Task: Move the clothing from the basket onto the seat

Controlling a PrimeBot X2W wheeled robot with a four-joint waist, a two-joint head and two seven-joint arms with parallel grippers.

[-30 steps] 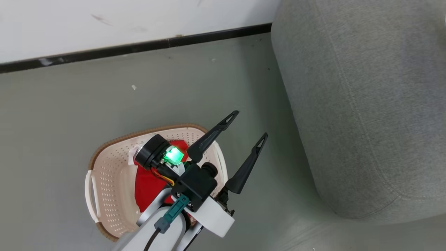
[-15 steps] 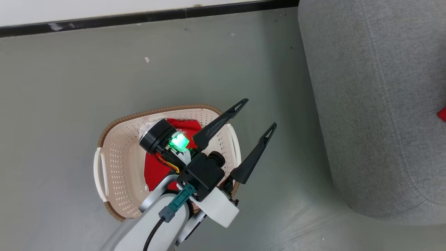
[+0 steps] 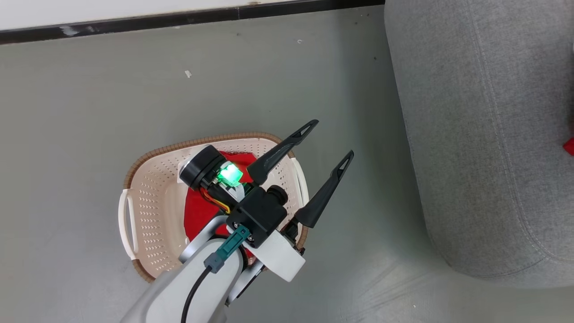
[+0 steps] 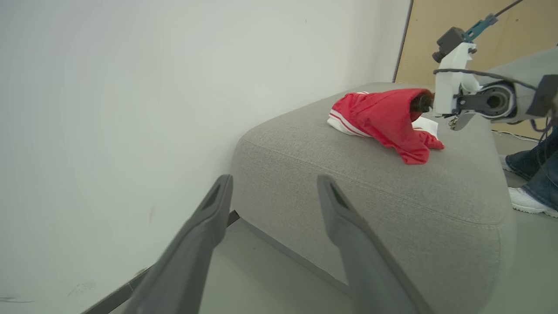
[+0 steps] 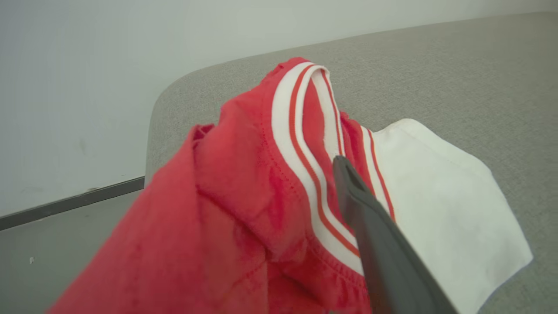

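Note:
The cream basket [image 3: 148, 211] stands on the floor with red clothing [image 3: 197, 215] in it. My left gripper [image 3: 332, 139] hangs open and empty over the basket's right rim, its fingers pointing toward the grey seat [image 3: 484, 134]. On top of the seat [image 4: 392, 183] lies a red shirt with white striped trim [image 4: 383, 117]. My right gripper [image 4: 420, 104] is at that shirt, fingers buried in it. In the right wrist view the shirt [image 5: 244, 192] drapes over one finger and hides it. The other finger [image 5: 375, 226] stands well apart, so the jaws look open.
A white wall with a black skirting strip [image 3: 179, 19] runs behind the basket. Grey floor [image 3: 350, 80] lies between basket and seat. A person's feet in jeans and white shoes [image 4: 529, 198] stand beside the seat's far side.
The head camera has shifted, so the basket and the seat sit differently in its picture. My left gripper has sunk slightly over the basket and stays open.

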